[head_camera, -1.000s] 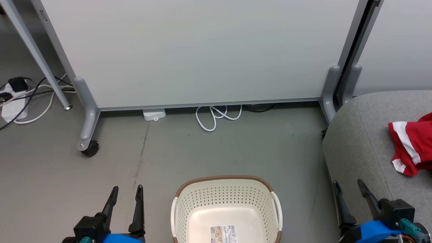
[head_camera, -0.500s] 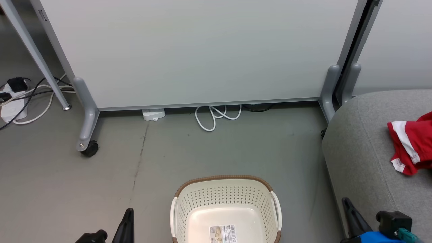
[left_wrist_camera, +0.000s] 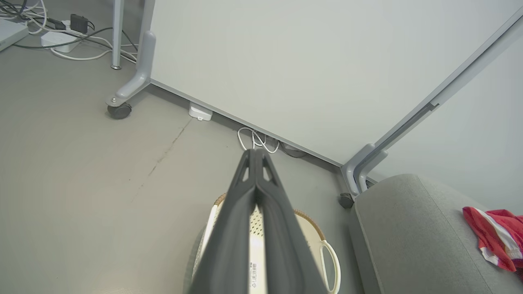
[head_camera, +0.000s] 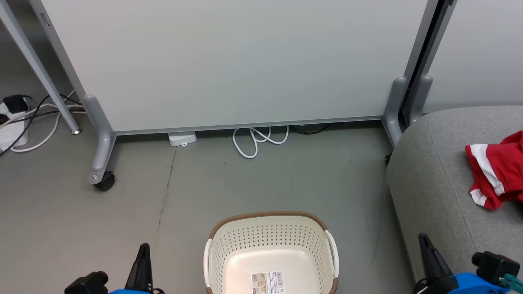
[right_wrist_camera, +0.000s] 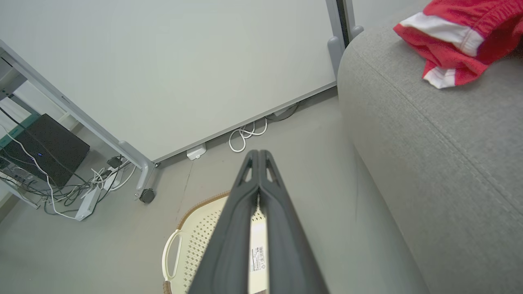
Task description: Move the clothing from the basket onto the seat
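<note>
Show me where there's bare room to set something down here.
The seat is bare from its rounded edge nearest the basket up to the red clothing. The floor is open between the basket and the white cable loop. The basket holds only a label. Crowded: the tangle of cables at far left.

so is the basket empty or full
Empty: the basket shows a bare floor with a label; red clothing lies on the seat.

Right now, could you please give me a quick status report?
Both shut, empty: left gripper, right gripper. Red clothing on the seat; basket, as far as visible, holds only a label. Nothing between basket and seat.
</note>
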Robot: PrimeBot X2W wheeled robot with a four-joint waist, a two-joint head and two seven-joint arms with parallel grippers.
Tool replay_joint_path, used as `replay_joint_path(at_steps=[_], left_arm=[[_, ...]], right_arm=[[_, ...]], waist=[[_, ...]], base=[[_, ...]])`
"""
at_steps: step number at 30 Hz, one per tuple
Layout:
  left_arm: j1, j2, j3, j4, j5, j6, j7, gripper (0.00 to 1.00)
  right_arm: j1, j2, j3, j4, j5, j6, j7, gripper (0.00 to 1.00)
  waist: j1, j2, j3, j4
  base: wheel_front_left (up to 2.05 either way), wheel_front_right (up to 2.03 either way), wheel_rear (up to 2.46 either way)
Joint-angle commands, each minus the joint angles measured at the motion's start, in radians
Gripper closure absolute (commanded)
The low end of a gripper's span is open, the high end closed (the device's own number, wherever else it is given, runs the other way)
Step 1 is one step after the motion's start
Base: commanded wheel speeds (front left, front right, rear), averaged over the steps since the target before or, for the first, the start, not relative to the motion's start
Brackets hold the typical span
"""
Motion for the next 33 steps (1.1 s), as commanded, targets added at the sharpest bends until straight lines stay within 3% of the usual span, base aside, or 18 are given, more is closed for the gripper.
replay_joint_path(at_steps=[1, 33], left_arm=[[-0.035, 0.001, 0.012, -0.022, -0.044, 0.000, 0.009, 1.00], [-0.086, 0.000, 0.070, -0.072, -0.453, -0.001, 0.120, 1.00]], right_arm=[[-0.034, -0.004, -0.003, -0.021, 0.051, 0.000, 0.007, 1.00], [-0.074, -0.007, -0.014, -0.051, 0.501, 0.000, 0.084, 1.00]], waist=[[0.0000, -0.0001, 0.000, -0.001], [-0.0001, -0.0001, 0.006, -0.027]], base=[[0.00, 0.00, 0.00], [0.00, 0.00, 0.00]])
